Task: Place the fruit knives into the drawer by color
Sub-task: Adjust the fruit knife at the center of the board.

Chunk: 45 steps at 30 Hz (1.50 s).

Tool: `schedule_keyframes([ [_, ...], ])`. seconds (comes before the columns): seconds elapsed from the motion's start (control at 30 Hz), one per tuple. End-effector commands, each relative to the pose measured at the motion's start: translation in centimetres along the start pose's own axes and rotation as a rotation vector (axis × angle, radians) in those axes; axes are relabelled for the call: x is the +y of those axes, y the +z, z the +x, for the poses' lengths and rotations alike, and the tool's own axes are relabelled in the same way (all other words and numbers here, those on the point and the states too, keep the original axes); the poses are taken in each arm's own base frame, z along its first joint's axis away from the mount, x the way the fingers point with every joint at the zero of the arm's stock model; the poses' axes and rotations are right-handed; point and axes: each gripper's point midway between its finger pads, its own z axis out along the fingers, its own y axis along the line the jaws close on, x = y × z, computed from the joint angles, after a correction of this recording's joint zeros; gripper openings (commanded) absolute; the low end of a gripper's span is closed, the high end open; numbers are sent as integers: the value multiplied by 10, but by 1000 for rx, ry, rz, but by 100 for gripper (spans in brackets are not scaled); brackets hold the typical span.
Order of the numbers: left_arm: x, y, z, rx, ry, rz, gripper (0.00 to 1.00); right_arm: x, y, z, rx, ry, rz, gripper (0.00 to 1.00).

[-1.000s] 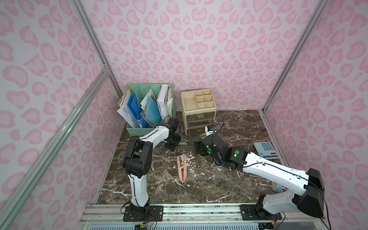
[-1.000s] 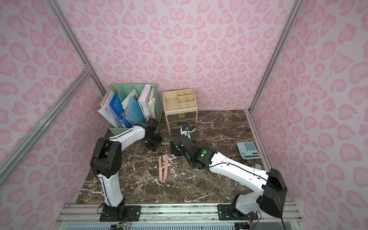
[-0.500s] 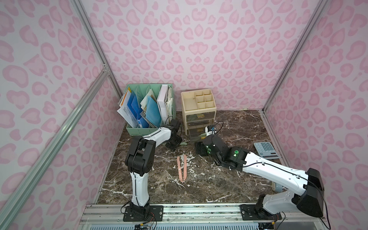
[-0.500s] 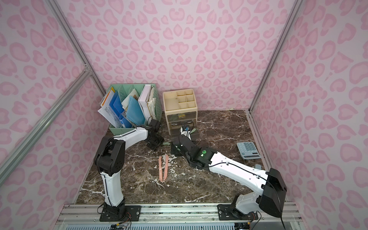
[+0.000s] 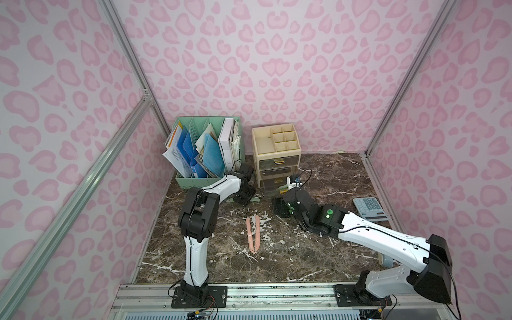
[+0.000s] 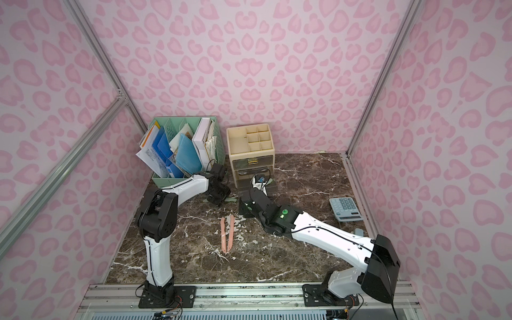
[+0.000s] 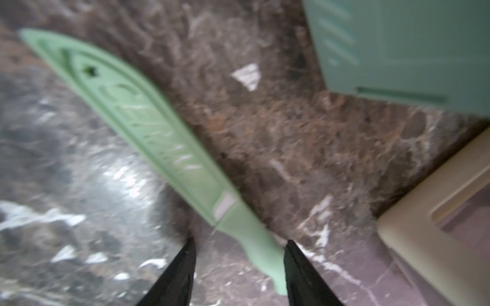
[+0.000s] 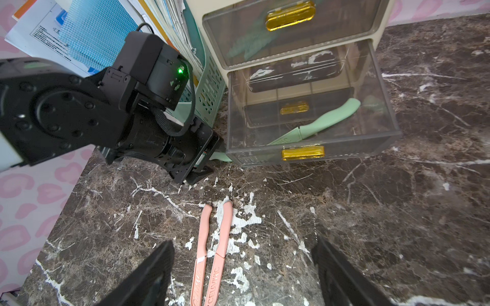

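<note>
The dark marble tabletop (image 5: 318, 249), veined white, carries a green file rack (image 5: 194, 181) and a cream drawer unit (image 5: 275, 144) side by side at the back wall. A calculator (image 5: 370, 209) lies near the right edge. Two pink knives (image 5: 250, 234) lie side by side mid-table, and a green knife (image 7: 159, 148) lies flat near the rack.
</note>
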Motion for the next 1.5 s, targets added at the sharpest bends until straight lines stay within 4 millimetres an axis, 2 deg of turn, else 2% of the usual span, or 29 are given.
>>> schedule_keyframes([
  [0.0,15,8,7,40,-27,-87,56,-2,0,-2,-8,-2,9,85],
  [0.17,28,14,18,113,-25,-192,55,-4,-1,-4,-18,1,14,85],
  [0.5,55,6,23,124,4,-283,55,-4,-1,-11,-40,9,15,85],
  [0.77,77,-1,26,118,50,-321,54,-7,-2,-8,-35,25,16,84],
  [0.87,87,-3,26,111,73,-325,44,-8,-2,-6,-35,34,17,84],
  [0.93,86,-3,24,102,90,-313,43,-8,-3,-6,-34,40,14,84],
  [0.97,94,1,24,102,99,-329,43,-8,-3,-5,-31,41,13,84],
  [1.1,92,3,22,94,132,-316,38,-8,-4,-1,-22,41,14,84],
  [1.3,109,6,23,101,194,-353,37,-8,-7,3,-17,37,17,84],
  [1.47,119,0,25,98,299,-361,37,-5,-6,7,-10,31,13,84],
])
